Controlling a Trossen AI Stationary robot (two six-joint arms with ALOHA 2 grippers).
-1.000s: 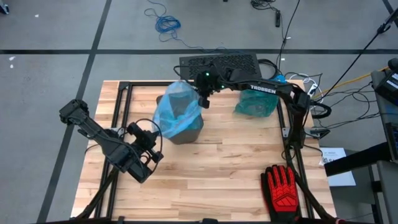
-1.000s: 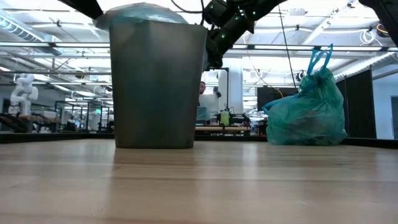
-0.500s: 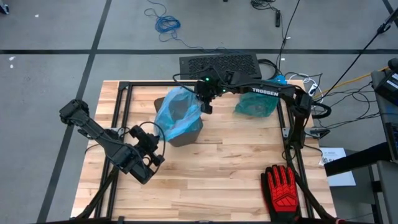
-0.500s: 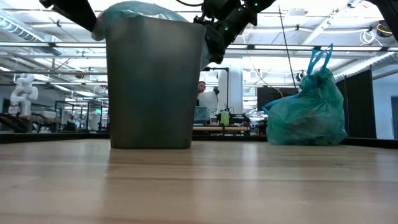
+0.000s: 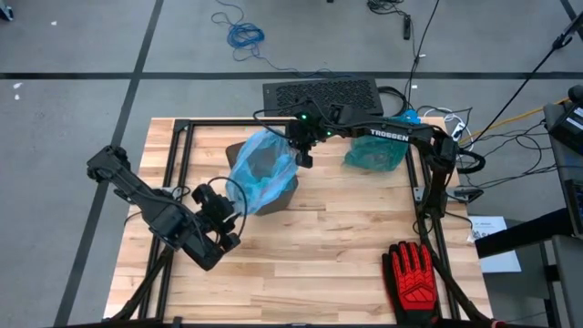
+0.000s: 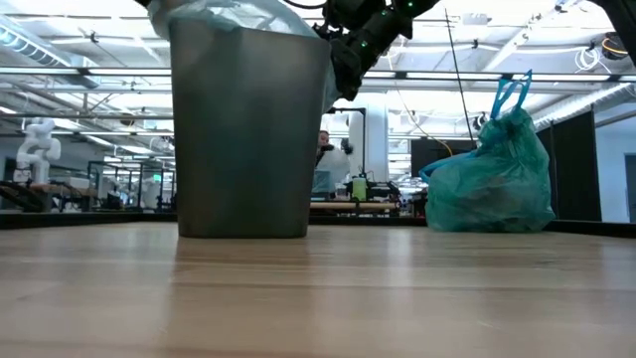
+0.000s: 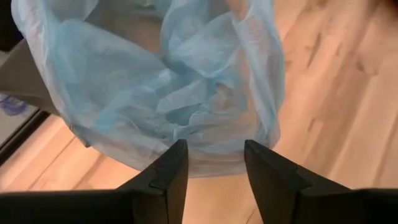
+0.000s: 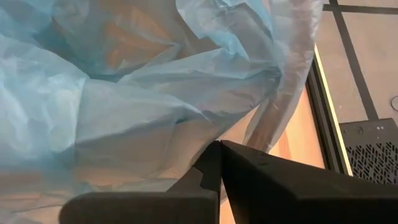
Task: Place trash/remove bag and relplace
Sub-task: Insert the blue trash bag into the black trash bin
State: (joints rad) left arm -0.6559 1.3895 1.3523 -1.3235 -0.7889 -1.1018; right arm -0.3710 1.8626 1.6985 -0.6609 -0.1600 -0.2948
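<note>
Your left gripper (image 7: 212,163): released, just short of the blue bag (image 5: 261,173) lining the bin (image 6: 248,129). Right gripper (image 8: 219,163): clenched against the liner; grasp unclear. Your high and low views show the tied green bag (image 6: 494,179) behind.

The left gripper (image 7: 214,163) has its two dark fingers (image 7: 171,171) parted, nothing between them. Just beyond hangs a crumpled light blue bag (image 7: 155,87) above the wooden table (image 7: 336,106).
</note>
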